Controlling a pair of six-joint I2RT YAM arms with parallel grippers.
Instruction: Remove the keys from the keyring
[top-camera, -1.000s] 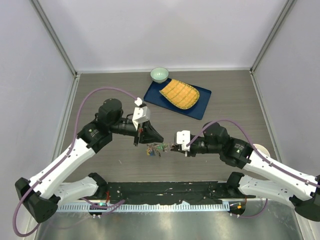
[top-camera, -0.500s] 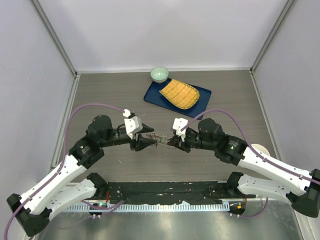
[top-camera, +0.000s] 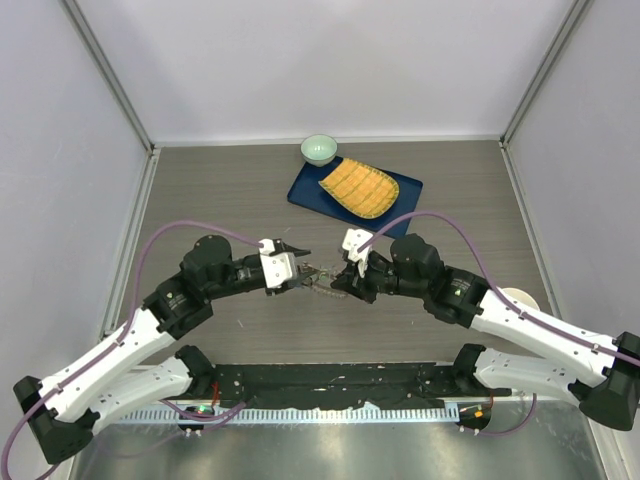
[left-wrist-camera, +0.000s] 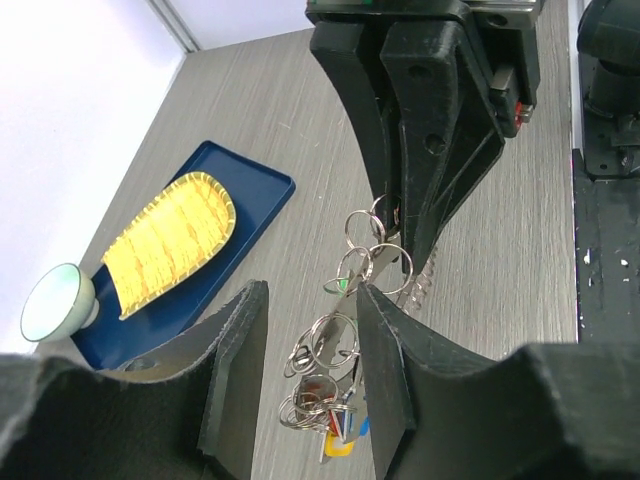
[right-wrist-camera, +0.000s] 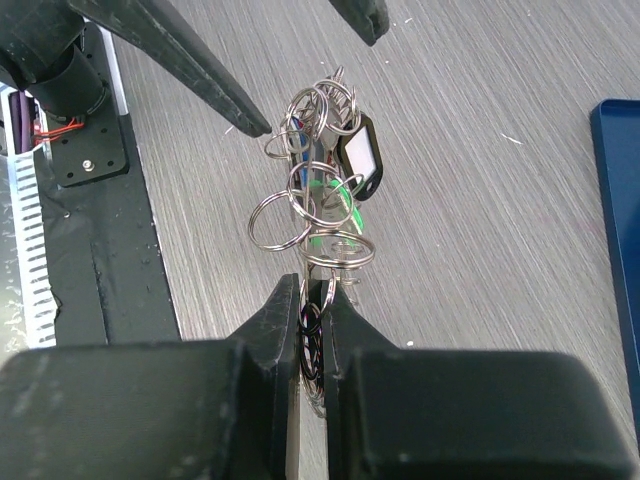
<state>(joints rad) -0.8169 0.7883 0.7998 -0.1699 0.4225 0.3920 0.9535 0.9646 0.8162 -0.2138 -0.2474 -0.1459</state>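
Observation:
The keyring is a dangling bunch of silvery split rings with keys and coloured tags, held off the wooden table between the two arms. My right gripper is shut on one ring at the bunch's end; it also shows in the top view. My left gripper is open, one finger on each side of the bunch, the right-hand finger close against it. In the top view the left gripper meets the right one nose to nose.
A blue tray with a yellow woven mat lies at the back, with a pale green bowl next to it. A white round thing sits at the right. The black base plate runs along the near edge.
The right gripper has kept holding the bunch off the table and has barely moved. The left gripper has swung level and come in until its fingers stand around the bunch.

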